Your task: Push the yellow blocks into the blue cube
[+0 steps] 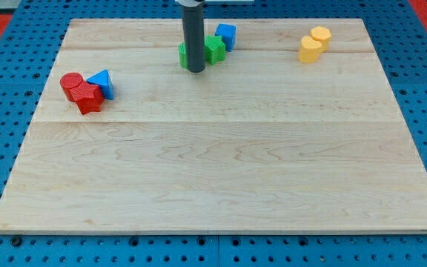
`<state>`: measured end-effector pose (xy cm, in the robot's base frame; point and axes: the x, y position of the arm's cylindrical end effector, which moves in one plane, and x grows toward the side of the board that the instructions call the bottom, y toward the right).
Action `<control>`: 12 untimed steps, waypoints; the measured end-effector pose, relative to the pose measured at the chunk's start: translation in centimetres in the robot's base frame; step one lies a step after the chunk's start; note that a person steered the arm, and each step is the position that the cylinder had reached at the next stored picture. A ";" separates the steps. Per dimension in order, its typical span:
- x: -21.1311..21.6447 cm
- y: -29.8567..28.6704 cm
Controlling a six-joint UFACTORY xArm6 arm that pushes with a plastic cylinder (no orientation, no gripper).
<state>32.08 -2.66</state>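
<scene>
The two yellow blocks sit near the view's top right corner of the wooden board (221, 170), touching each other: a yellow hexagonal block at the upper right of the pair and a second yellow block (310, 50), roundish though its exact shape is hard to make out, just below and to the left of it. Taking the blue cube (226, 35) as the landmark, the yellow pair lies well apart from it toward the view's right, at about the same height in the view. Touching the blue cube on its lower left is a green block (214, 49), and a second green block (184, 54) shows further left, partly hidden behind the dark rod. My tip (196, 70) rests on the board just left of and below the blue cube, between the two green pieces and close against them; it holds nothing, being a plain rod, and it is far from the yellow blocks. Far to the left of the blue cube and lower in the view sits another cluster: a red cylinder (71, 84), a red block (89, 98) and a blue triangular block (102, 83), all touching.
</scene>
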 end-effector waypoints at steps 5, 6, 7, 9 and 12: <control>-5.8 20.8; -7.3 15.8; -8.4 21.3; -9.2 13.8; -12.1 24.5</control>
<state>19.94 21.83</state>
